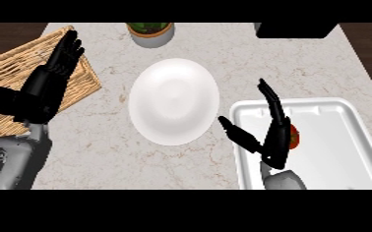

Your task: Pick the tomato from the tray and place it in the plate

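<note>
On the marble counter [102, 142] there is a white plate [174, 101] near the middle, and nothing lies on it. To the right of the plate, at the lower right part of the counter, stands a white tray [327, 142]. The left edge of the tray is close to the plate, but the two do not touch.

The tomato [293, 136] is in the tray, in its left part. Only a small red piece of it is visible, because the right hand [272, 140] is in front of it. This hand is above the left part of the tray. Its fingers are straight and point up, away from the robot, and the thumb is spread out to the left, toward the plate. The fingers are apart from the thumb and are not curled around the tomato. The tomato is just beside the hand, on its right side; I cannot tell if they touch.

The left hand [51, 81] shows at the left edge, above a woven basket [80, 81]. It is open, with fingers straight and pointing up.

At the far edge of the counter stands a pot with a green plant [150, 31], and a dark box [294, 29] is at the far right.
</note>
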Motion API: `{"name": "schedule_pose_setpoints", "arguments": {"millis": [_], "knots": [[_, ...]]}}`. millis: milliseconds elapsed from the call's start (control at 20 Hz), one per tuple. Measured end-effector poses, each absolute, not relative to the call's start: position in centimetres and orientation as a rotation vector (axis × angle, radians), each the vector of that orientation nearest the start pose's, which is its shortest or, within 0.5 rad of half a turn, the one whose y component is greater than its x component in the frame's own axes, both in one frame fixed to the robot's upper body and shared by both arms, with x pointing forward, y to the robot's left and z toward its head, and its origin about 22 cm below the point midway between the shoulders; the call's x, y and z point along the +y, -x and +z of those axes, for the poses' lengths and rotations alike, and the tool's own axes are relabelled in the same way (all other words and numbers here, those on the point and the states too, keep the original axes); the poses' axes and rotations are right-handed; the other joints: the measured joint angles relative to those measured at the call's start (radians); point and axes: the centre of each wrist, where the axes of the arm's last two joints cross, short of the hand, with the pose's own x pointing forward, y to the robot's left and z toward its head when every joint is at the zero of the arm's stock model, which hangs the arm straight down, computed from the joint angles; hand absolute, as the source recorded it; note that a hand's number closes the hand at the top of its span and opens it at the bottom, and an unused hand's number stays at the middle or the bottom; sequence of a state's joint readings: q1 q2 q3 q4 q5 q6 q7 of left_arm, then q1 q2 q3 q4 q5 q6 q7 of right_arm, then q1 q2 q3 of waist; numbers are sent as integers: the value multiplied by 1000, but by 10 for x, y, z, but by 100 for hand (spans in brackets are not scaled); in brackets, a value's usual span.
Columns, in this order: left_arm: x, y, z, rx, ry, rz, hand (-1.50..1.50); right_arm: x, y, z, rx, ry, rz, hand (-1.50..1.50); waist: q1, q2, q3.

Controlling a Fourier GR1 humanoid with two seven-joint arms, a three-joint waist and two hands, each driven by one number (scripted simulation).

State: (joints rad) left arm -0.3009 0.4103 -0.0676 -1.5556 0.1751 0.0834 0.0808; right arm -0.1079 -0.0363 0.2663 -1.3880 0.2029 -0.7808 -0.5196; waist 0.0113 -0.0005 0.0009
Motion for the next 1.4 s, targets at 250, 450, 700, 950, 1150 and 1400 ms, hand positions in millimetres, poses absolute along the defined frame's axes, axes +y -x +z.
{"name": "schedule_pose_setpoints", "arguments": {"millis": [250, 450, 700, 950, 1150, 1400], "knots": [[287, -302, 99, -1743, -153, -226, 0, -176, -236, -7, -2040, 792, 68, -150, -17, -3, -3], [294, -298, 99, -1736, -168, -223, 0, -203, -220, -10, -1850, 881, 195, -150, -28, -6, -7], [292, -297, 103, -1743, -166, -230, 0, -232, -204, -10, -1550, 937, 381, -150, -32, -7, -11], [292, -297, 103, -1741, -164, -230, 0, -233, -199, 9, -1262, 918, 543, -150, -24, -4, -10], [291, -298, 101, -1740, -159, -231, 0, -213, -205, 43, -1108, 918, 609, -150, -18, -2, -7], [287, -296, 103, -1741, -151, -238, 0, -201, -214, 70, -1003, 960, 630, -150, -13, -1, -3]]}}
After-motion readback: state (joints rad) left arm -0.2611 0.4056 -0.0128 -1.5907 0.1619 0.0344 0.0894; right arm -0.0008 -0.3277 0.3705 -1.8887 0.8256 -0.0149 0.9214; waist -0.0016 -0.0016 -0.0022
